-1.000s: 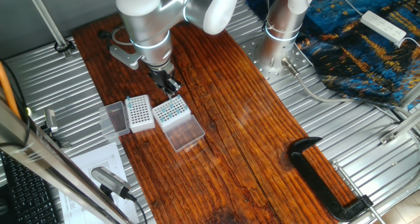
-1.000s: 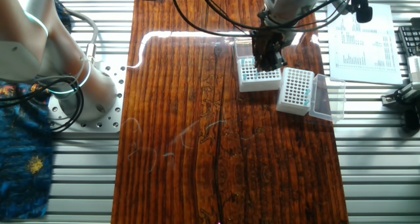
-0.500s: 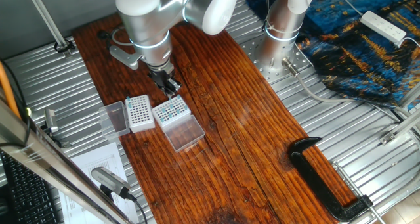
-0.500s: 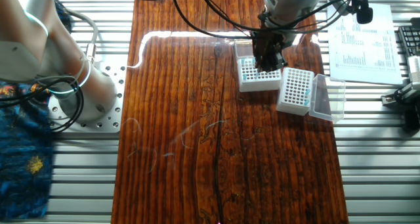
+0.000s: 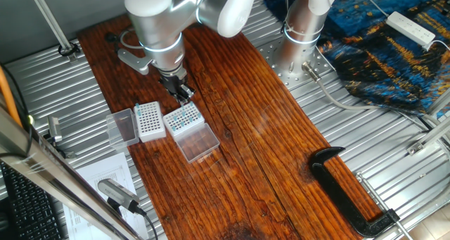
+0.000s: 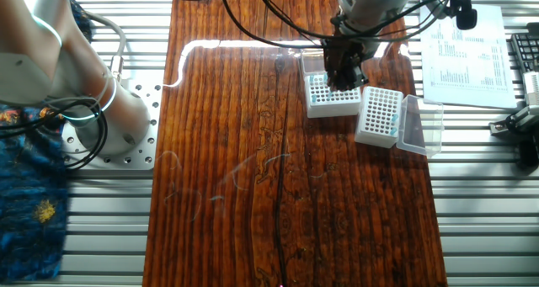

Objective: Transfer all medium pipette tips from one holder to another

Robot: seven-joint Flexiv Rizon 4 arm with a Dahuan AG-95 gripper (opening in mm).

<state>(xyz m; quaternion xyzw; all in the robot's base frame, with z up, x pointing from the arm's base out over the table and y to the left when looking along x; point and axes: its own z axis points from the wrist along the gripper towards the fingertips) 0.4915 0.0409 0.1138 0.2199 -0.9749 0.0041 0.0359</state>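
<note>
One white-sided rack [image 5: 183, 118] [image 6: 329, 97] stands mid-table, its flat clear lid [image 5: 197, 143] folded open beside it. Teal pipette tips [image 5: 184, 116] dot its white grid. The other white-sided rack [image 5: 149, 120] [image 6: 379, 115] sits right next to it with its smoky lid [image 5: 123, 127] [image 6: 418, 125] open; teal tips [image 6: 381, 108] show in its holes too. My gripper [image 5: 184, 93] [image 6: 343, 78] points down over the first rack's edge nearest the arm, just above the grid. Its dark fingers stand close together; I cannot make out a gap or a tip between them.
A black clamp [image 5: 351, 191] lies at the wooden board's near right corner. Printed paper [image 6: 465, 47] and a grey tool [image 5: 116, 193] lie off the board beside the racks. The arm's base [image 5: 302, 29] stands at the board's far side, with a blue cloth [image 5: 394, 50] beyond.
</note>
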